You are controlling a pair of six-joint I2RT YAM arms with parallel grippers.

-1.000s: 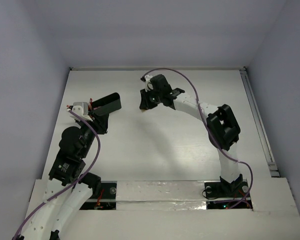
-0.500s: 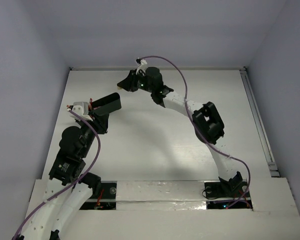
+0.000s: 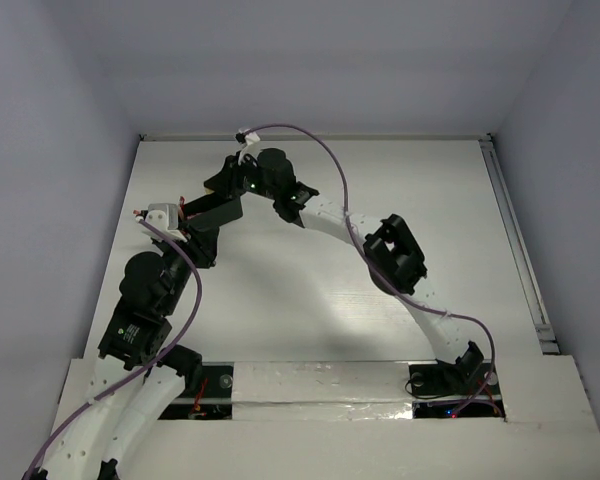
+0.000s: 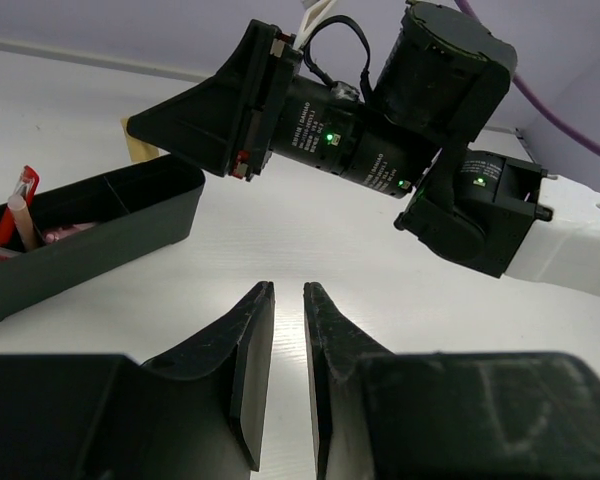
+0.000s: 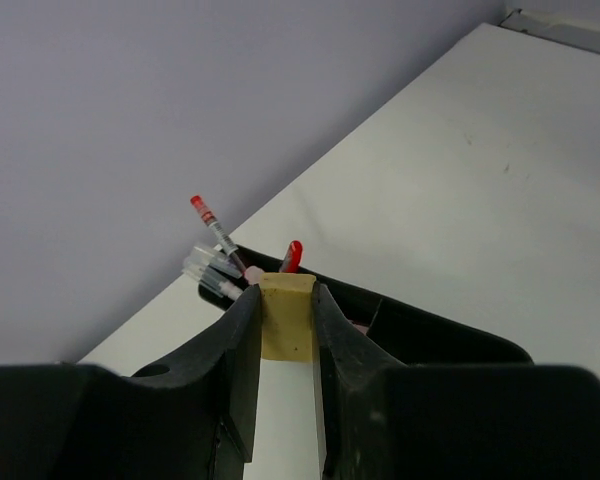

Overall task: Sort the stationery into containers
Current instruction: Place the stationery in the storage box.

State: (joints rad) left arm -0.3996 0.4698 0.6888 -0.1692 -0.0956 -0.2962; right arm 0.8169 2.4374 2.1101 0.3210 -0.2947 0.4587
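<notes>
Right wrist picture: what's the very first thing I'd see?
A little beige eraser pinched in the right gripper, right in the lower middle of the picture. Just behind it in the view sits the long black box, with clear and red pens poking up out of its left end.

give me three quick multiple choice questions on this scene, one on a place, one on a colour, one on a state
1. Where is the eraser?
A) in the right pincer
B) on a shelf
C) in a drawer

2. What colour is it?
A) blue
B) beige
C) green

3. The box is:
A) lidded
B) empty
C) open, with pens in it

Answers: 1 A, the right pincer clamps it; 2 B, it shows beige against the black pincer; 3 C, pens stick up out of its open top.
</notes>
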